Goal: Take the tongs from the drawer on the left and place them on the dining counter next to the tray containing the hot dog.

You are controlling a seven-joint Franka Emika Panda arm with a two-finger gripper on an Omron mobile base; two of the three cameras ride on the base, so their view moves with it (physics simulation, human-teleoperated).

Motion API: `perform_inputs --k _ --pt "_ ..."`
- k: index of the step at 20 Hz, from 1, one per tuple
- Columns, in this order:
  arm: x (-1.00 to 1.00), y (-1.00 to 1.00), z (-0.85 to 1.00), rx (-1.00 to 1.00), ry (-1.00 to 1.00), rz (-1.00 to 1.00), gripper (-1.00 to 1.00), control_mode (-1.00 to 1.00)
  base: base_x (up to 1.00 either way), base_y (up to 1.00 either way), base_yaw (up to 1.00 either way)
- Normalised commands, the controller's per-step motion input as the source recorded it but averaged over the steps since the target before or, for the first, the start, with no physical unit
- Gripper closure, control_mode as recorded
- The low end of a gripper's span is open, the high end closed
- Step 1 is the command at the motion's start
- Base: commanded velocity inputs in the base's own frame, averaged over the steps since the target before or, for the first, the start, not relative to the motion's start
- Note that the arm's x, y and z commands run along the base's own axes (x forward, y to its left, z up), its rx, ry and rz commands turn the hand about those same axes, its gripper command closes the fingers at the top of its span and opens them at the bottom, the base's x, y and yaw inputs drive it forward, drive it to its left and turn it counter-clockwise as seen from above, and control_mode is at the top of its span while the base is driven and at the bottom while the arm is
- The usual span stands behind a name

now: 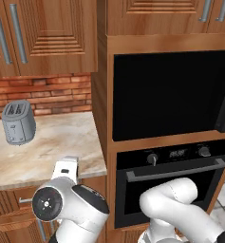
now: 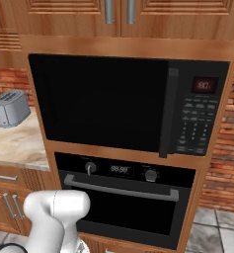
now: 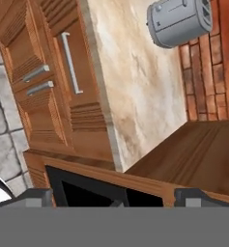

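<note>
Drawer (image 3: 79,72) is the landmark at this moment: in the hand view its panelled wooden front with the short silver bar handle (image 3: 71,62) sits shut just under the edge of the marbled kitchen counter, with the grey toaster (image 3: 181,20) standing on that counter near the brick wall. Tongs are presumably inside it, hidden, so their exact lie cannot be told. Gripper (image 3: 113,198) hangs apart from the drawer, above the dark oven (image 2: 123,197), jaws spread wide and holding nothing. Judging by the task, the handle must be pulled first. Tongs of thin metal should be light, stiff and rather slippery, with springy arms; a pinch across both arms near their middle, squeezing them together, would likely balance best and keep them from pivoting.
</note>
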Motion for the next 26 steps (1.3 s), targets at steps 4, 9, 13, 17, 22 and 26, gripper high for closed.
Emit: perform_inputs --k 4,9,13,17,22,26 --pt "0.0 0.03 -0.4 -0.15 -0.09 0.01 -1.0 -1.0 0.0 0.0 0.0" --pt "0.0 0.09 -0.52 -0.14 -0.09 0.01 -1.0 -1.0 0.0 0.0 0.0" --pt "0.0 0.34 -0.43 -0.09 -0.19 0.08 -1.0 -1.0 0.0 0.0 0.0" --pt "0.08 0.29 -0.22 -0.03 -0.19 0.16 -1.0 -1.0 0.0 0.0 0.0" --pt "0.16 0.15 -0.09 0.0 -0.17 0.14 -1.0 -1.0 0.0 0.0 0.0" --pt "0.37 0.15 -0.13 0.01 -0.09 0.15 -1.0 -1.0 0.0 0.0 0.0"
